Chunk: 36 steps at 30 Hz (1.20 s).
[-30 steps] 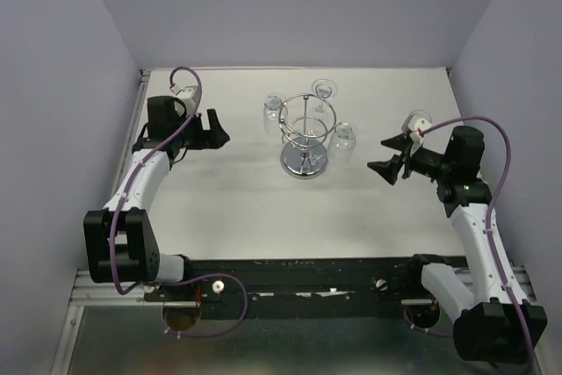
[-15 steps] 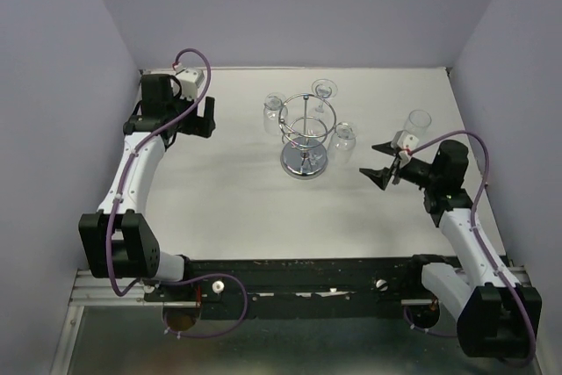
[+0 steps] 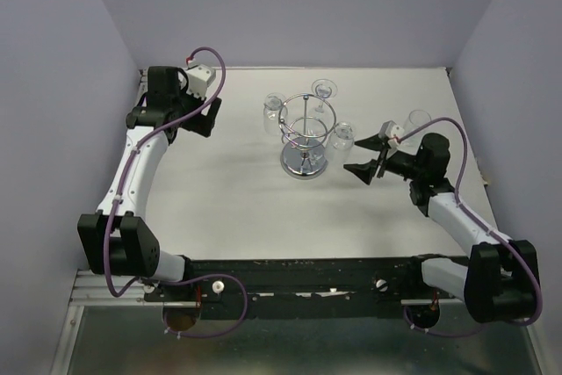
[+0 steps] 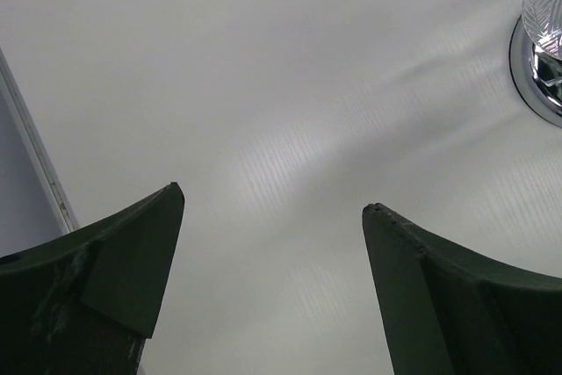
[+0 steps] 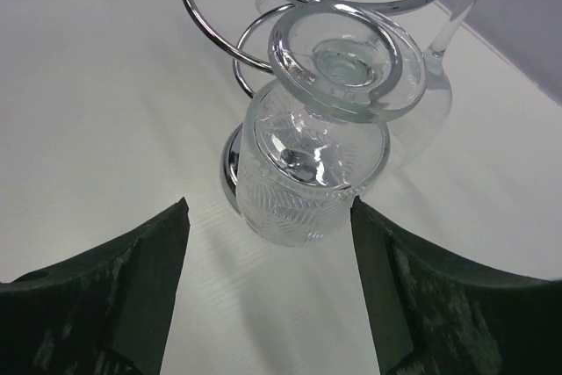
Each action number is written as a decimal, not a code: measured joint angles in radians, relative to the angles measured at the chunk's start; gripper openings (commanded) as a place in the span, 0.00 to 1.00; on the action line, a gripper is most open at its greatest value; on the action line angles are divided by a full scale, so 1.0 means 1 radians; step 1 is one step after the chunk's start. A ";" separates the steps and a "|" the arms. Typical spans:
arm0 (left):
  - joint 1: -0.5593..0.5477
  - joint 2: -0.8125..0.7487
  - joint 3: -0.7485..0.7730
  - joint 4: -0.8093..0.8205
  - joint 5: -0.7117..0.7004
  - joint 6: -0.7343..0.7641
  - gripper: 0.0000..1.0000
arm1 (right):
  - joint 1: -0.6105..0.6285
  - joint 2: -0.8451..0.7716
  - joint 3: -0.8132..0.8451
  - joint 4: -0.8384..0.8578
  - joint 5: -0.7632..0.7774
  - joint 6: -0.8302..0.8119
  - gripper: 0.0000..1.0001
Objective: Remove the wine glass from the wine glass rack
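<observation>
The chrome wine glass rack [image 3: 304,133] stands mid-table on its round base. Three clear wine glasses hang upside down from it: left [image 3: 274,114], back [image 3: 324,90] and right [image 3: 343,140]. My right gripper [image 3: 366,155] is open just right of the right-hand glass. In the right wrist view that glass [image 5: 309,177] hangs from a rack loop [image 5: 263,32], its bowl just ahead of my open right gripper [image 5: 268,215], untouched. My left gripper [image 3: 211,117] is open and empty, left of the rack. In the left wrist view it [image 4: 274,201] faces bare table, with the rack base [image 4: 532,81] at the right edge.
A fourth clear glass [image 3: 420,120] stands upright on the table behind the right arm. Lilac walls close in the white table [image 3: 237,199] at the back and both sides. A black rail [image 3: 299,270] runs along the near edge.
My right gripper has moved left, from near the standing glass to just beside the rack's right-hand glass. My left arm has lifted and swung a little toward the back; it stays open.
</observation>
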<state>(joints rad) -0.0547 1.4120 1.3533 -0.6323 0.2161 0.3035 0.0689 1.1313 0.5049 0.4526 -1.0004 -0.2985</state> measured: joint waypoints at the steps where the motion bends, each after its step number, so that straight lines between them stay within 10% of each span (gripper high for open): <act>1: 0.000 0.003 0.001 0.000 -0.003 0.000 0.99 | 0.008 0.010 0.001 0.013 0.003 0.014 0.82; 36: -0.006 0.015 -0.010 0.002 -0.050 -0.039 0.99 | 0.120 0.245 0.098 0.204 0.136 0.250 0.78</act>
<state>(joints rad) -0.0612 1.4273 1.3434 -0.6304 0.1658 0.2646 0.1890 1.3758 0.6033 0.6563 -0.8646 -0.0483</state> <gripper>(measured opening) 0.988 0.800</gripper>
